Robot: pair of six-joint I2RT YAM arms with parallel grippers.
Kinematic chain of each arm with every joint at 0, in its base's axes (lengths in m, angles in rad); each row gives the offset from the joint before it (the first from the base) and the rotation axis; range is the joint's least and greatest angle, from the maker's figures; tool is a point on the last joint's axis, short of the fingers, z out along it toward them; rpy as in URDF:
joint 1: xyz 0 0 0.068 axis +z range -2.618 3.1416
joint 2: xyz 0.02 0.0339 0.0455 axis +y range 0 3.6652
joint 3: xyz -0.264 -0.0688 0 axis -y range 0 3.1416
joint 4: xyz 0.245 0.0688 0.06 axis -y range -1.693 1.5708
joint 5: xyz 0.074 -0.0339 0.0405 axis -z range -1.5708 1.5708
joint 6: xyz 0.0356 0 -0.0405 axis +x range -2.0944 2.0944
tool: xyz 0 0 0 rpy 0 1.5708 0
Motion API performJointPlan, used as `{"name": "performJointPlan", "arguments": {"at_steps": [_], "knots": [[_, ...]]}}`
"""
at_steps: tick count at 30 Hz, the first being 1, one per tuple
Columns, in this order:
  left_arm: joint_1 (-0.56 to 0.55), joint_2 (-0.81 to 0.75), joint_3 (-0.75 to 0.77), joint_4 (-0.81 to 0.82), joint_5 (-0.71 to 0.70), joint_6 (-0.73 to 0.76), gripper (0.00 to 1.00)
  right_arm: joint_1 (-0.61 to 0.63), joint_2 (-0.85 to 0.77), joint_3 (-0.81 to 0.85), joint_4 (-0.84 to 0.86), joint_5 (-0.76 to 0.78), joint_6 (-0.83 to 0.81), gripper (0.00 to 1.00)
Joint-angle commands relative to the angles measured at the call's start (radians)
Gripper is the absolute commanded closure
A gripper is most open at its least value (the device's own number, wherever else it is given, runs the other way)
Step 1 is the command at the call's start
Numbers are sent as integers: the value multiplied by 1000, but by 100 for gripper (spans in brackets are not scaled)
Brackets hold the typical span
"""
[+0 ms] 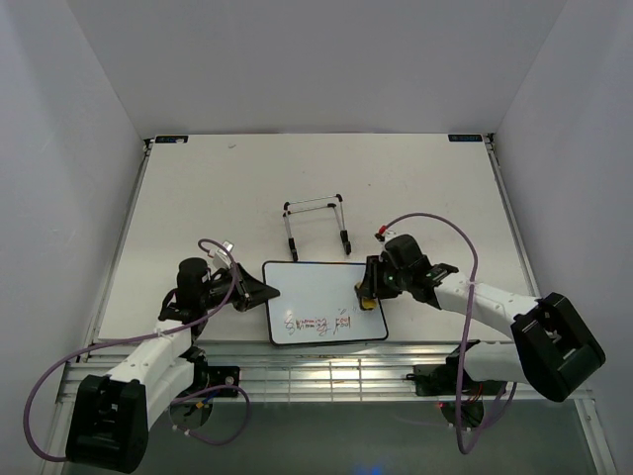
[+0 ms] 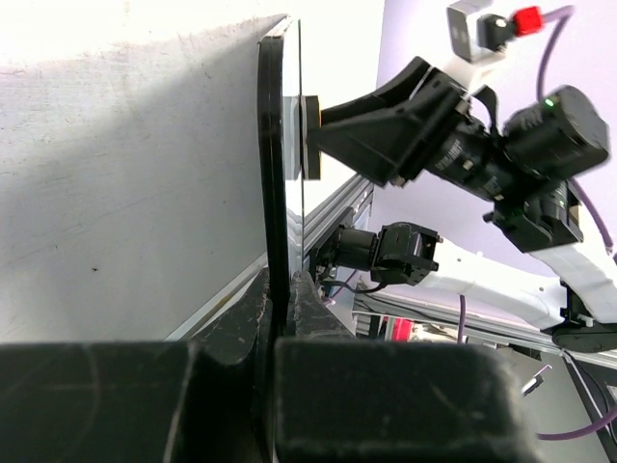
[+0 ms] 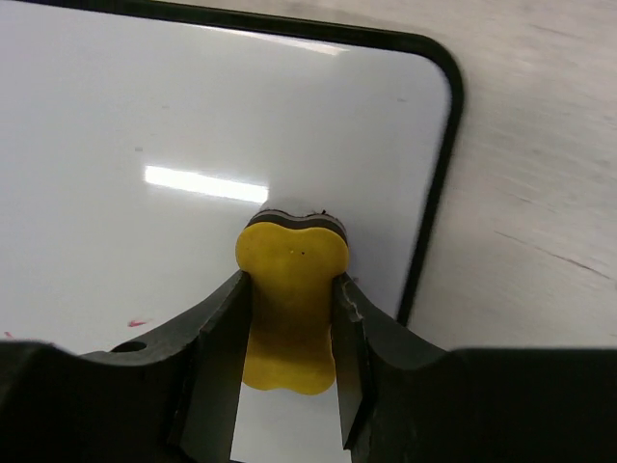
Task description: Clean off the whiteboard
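Observation:
The whiteboard (image 1: pixel 321 300) is held up off the table by its left edge near the front, with red and dark scribbles along its near edge and its upper part wiped white. My left gripper (image 1: pixel 265 292) is shut on the board's left edge; in the left wrist view the black frame (image 2: pixel 275 193) runs edge-on between the fingers (image 2: pixel 318 309). My right gripper (image 1: pixel 367 294) is shut on a yellow eraser (image 3: pixel 289 299), pressed onto the board (image 3: pixel 145 116) near its right edge. The eraser (image 1: pixel 368 300) sits at the board's right side.
A silver wire stand (image 1: pixel 316 226) with black-tipped legs rests on the table just behind the board. The right arm (image 2: pixel 463 145) fills the upper right of the left wrist view. An aluminium rail (image 1: pixel 326 371) runs along the table's near edge.

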Motion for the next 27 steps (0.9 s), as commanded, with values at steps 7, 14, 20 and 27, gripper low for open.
{"name": "performJointPlan", "arguments": {"at_steps": [7,14,20,27], "knots": [[18,-14,3,86,-2,39,100,-181,9,-56,-199,-43,-130,77],[18,-27,-9,82,-12,34,100,-54,-83,-30,-133,-106,-68,79],[18,-43,-18,82,-31,14,100,177,-45,13,29,-102,55,81],[17,-53,-23,82,-28,7,100,289,44,106,91,-114,70,80]]}}
